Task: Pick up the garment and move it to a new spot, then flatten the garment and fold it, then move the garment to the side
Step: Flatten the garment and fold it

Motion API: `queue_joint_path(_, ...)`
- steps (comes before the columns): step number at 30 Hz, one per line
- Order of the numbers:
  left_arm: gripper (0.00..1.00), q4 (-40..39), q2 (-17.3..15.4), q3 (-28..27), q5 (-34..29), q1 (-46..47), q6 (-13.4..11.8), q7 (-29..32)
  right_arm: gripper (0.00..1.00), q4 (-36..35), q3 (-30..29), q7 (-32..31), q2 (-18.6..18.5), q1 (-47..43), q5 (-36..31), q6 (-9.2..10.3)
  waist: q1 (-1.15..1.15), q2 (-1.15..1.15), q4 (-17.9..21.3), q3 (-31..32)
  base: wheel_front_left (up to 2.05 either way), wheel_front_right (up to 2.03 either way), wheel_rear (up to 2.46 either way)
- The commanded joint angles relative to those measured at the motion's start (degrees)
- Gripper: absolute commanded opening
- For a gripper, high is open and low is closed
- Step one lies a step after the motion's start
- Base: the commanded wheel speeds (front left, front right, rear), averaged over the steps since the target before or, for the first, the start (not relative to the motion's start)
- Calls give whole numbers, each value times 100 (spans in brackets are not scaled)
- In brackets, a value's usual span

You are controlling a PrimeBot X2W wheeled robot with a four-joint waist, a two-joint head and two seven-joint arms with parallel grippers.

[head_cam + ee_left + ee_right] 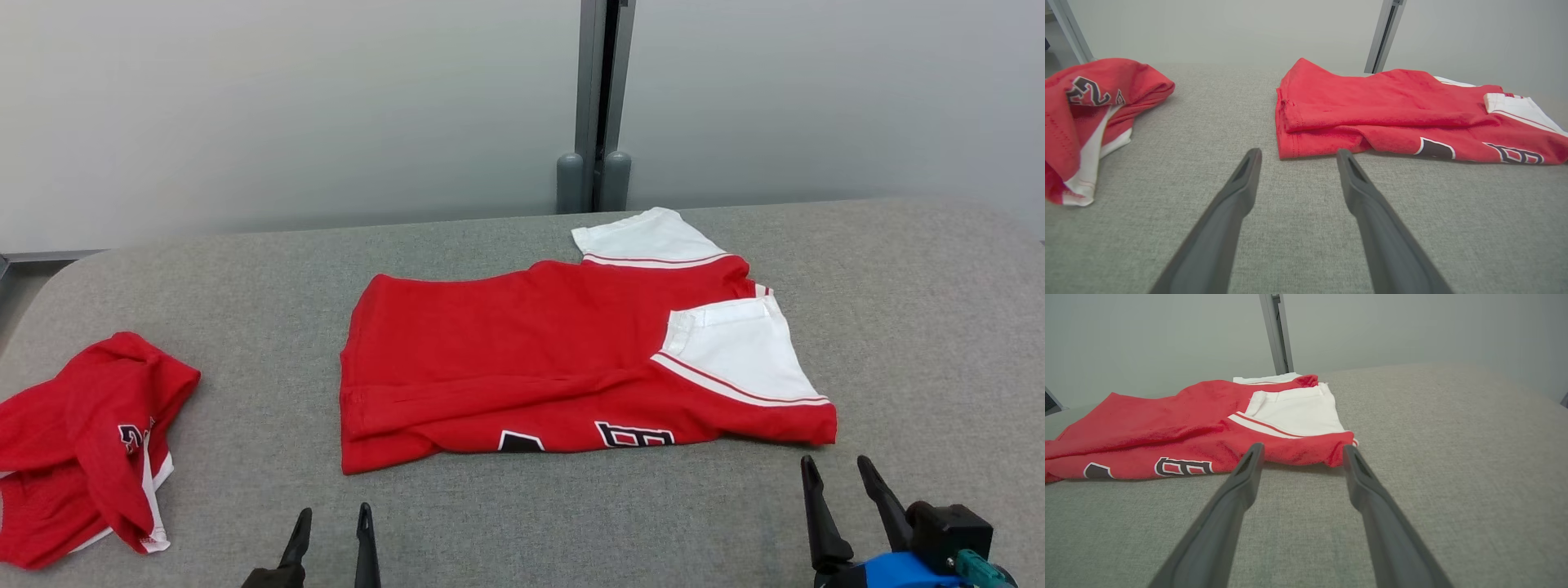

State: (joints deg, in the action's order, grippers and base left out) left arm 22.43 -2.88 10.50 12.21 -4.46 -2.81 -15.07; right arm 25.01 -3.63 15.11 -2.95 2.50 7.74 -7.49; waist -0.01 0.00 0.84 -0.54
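Red with white sleeves, the folded jersey [531, 359] lies lengthwise across the middle of the grey fabric surface [914, 310], sleeves toward our right and dark lettering showing along its near edge. Our left end effector [333, 513] has its fingers spread wide with nothing between them, just short of the jersey's near left corner, and our right end effector [836, 463] is likewise wide open and empty, just short of the near right corner. Well apart on our left we see a second red garment [90, 441] lying crumpled near the surface's edge.
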Motion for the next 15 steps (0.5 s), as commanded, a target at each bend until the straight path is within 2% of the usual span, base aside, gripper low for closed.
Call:
queue_joint_path(1, 100, -6, -2, 14, 33, -48, -15, -14, 100, 21, -1, 4, 1, -107, 48, 0, 1, 0, -1, 20, 0, 0, 0)
queue_joint_path(11, 100, 77, 0, 33, -29, 133, 24, -14, 100, 18, 62, 4, 3, 11, 71, 0, 1, 0, -8, -65, 0, 0, 0)
queue_joint_path(15, 100, 213, 0, 44, 44, 446, 85, -15, 100, -64, 94, 4, 2, 189, 146, 0, 1, 0, -18, -323, 0, 0, 0)
